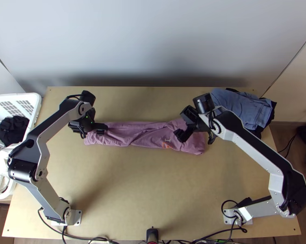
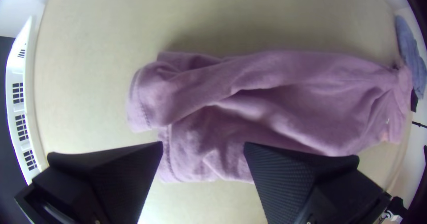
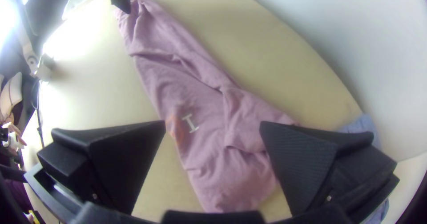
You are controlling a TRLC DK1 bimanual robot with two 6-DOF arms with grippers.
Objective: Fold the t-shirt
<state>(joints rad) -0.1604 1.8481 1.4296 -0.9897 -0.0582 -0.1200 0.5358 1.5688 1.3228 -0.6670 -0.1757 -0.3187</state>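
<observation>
My left gripper (image 1: 96,129) is over the left end of the pink t-shirt (image 1: 148,136), which lies as a long narrow folded strip across the table. In the left wrist view my left gripper (image 2: 203,146) stands open above the shirt's end (image 2: 267,104), whose layers are creased and uneven. Over the strip's right part is my right gripper (image 1: 182,134). The right wrist view has my right gripper (image 3: 212,125) open, with the shirt (image 3: 209,113) beneath and between its fingers. A small light and orange print shows on the cloth near it.
Blue and black folded clothes (image 1: 242,106) lie at the table's back right corner. A white basket (image 1: 35,106) with dark and white cloth stands off the left edge. Cables (image 1: 87,237) run along the near edge of the wooden table (image 1: 140,195).
</observation>
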